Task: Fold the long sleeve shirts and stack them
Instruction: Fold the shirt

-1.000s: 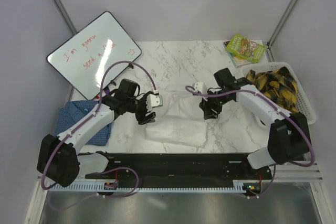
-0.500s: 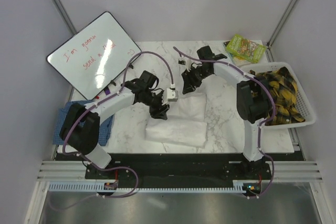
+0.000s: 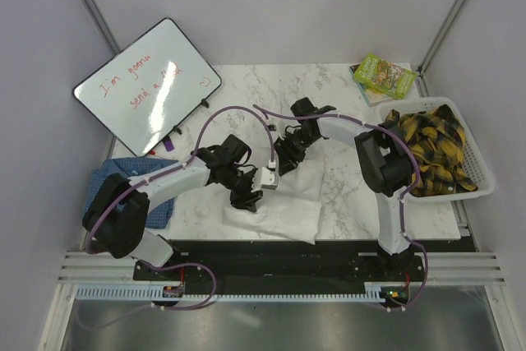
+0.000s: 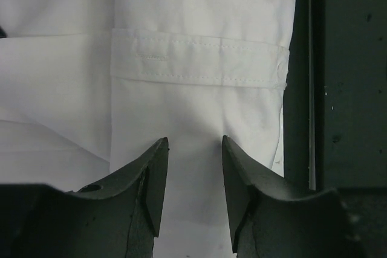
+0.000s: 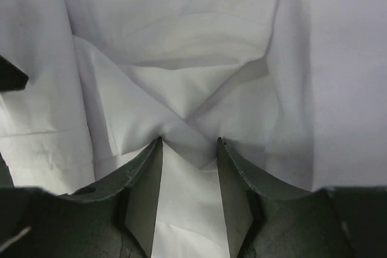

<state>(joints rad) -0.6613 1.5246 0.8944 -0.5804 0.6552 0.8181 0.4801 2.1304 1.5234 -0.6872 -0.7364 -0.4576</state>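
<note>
The white long sleeve shirt (image 3: 289, 213) lies partly folded at the table's near middle. My left gripper (image 3: 245, 196) is down on its left part. In the left wrist view its jaws (image 4: 195, 142) stand apart over a flat sleeve (image 4: 193, 58) with a stitched cuff band. My right gripper (image 3: 283, 162) is at the shirt's far edge. In the right wrist view its open jaws (image 5: 189, 142) press into the puckered white cloth (image 5: 181, 40), a ridge of it between them. The blue checked shirt (image 3: 123, 172) lies at the left, partly under the left arm.
A white basket (image 3: 485, 187) holding yellow plaid cloth (image 3: 431, 141) stands at the right. A whiteboard (image 3: 148, 84) leans at the back left and a green book (image 3: 384, 74) lies at the back right. A black rail (image 4: 351, 89) runs just past the shirt's near edge.
The left gripper has come down and nearer onto the white shirt. The right gripper has come down and leftward to the shirt's far edge. Both jaws have narrowed.
</note>
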